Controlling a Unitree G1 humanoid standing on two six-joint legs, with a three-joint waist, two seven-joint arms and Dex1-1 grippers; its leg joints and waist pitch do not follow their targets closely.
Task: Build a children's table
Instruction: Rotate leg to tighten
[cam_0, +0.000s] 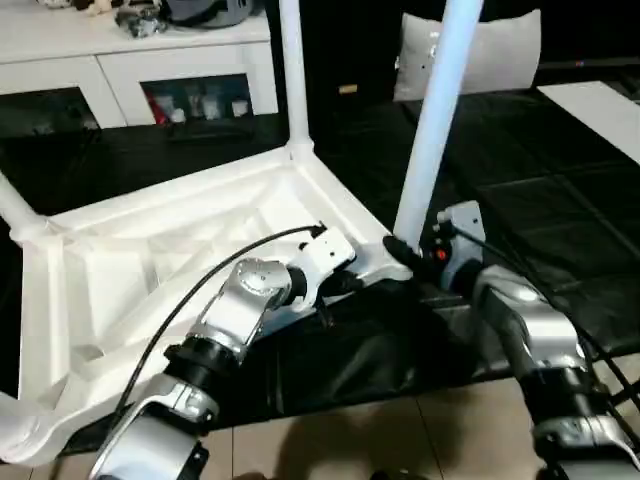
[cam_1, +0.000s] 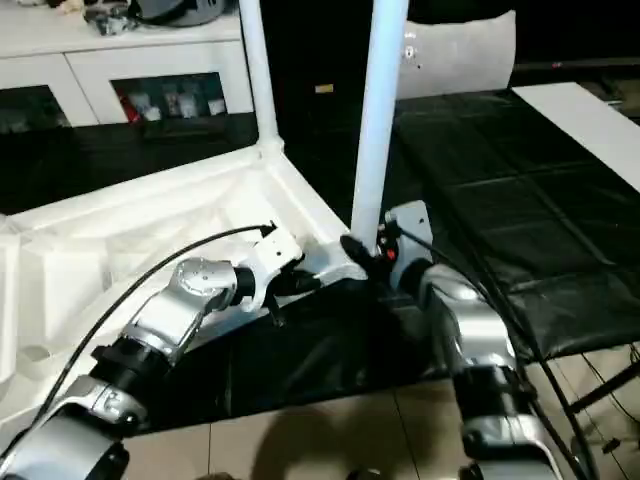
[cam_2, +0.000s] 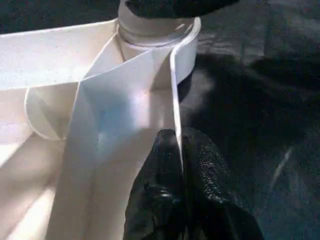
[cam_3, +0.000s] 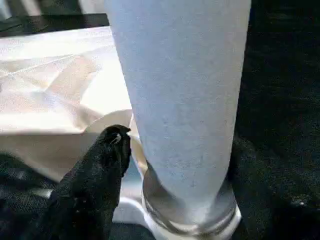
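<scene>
The children's table lies upside down on a black mat, its white ribbed top (cam_0: 170, 250) facing up. One leg (cam_0: 292, 70) stands in the far corner socket. Another leg (cam_0: 437, 120) stands upright in the near right corner socket (cam_3: 190, 220). A third leg (cam_0: 14, 212) shows at the left edge. My left gripper (cam_2: 180, 137) is shut on the top's thin rim (cam_2: 175, 100), just short of that near right corner. My right gripper (cam_0: 412, 250) is open around the base of the near right leg. One black finger (cam_3: 112, 145) stands just beside the leg, and the other is hidden behind it.
A white cabinet with glass doors (cam_0: 150, 70) stands at the back left, with clutter on top. A white cushion (cam_0: 500, 50) is at the back. A white board (cam_0: 600, 110) lies at the right on the black mat (cam_0: 540, 200). Tiled floor (cam_0: 400, 430) runs along the front.
</scene>
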